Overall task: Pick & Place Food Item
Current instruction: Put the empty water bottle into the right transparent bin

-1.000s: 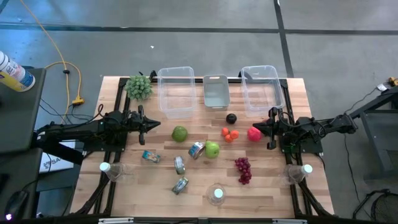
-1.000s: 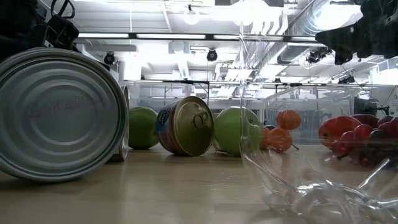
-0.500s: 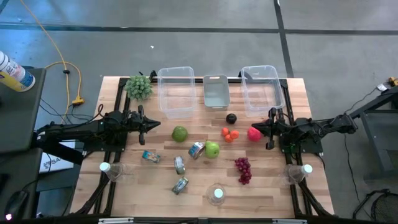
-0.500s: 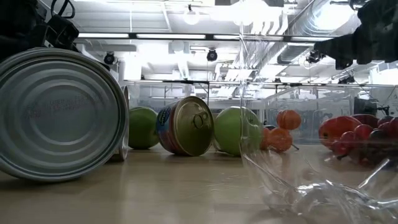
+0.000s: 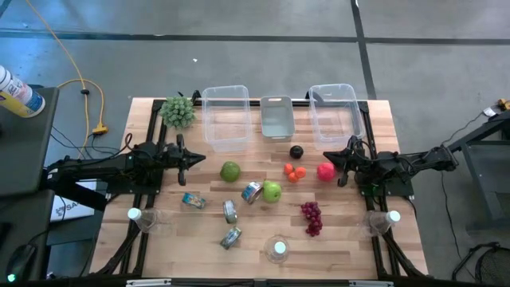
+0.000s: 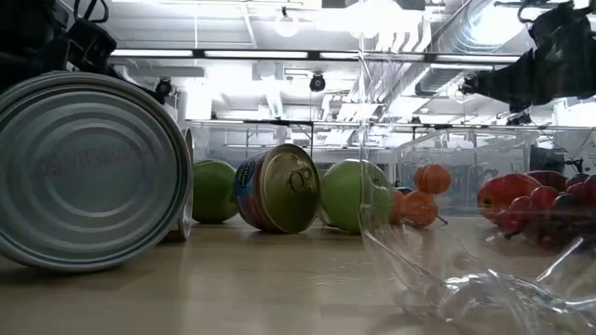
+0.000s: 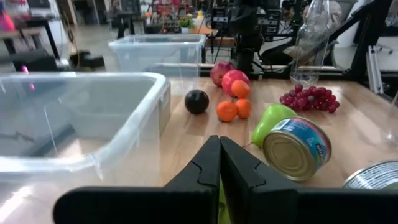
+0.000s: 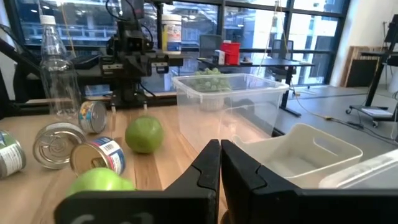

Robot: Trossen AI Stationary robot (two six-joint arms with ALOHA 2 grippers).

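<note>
Food lies spread across the wooden table [image 5: 159, 247]: two green apples [image 5: 230, 171] [image 5: 272, 191], a red fruit [image 5: 325, 171], small orange fruits [image 5: 295, 171], a dark plum [image 5: 296, 151], purple grapes [image 5: 311, 218] and a green leafy bunch [image 5: 178, 112]. My left gripper [image 5: 199, 159] hangs shut and level at the left, pointing at the left apple. My right gripper [image 5: 340, 159] hangs shut just right of the red fruit, angled toward the far bins. Both wrist views show the fingers [image 7: 211, 155] [image 8: 211, 158] closed with nothing between them.
Two clear bins [image 5: 225, 117] [image 5: 335, 113] and a small white bin [image 5: 277, 117] line the far edge. Several tins [image 5: 252, 191] [image 5: 194, 201] [image 5: 229, 211] lie among the fruit. A clear bottle [image 5: 277, 249] lies near the front edge.
My right gripper has swung at the wrist, its fingertips turning away from the red fruit toward the table's far edge. It has stayed shut and dipped slightly.
</note>
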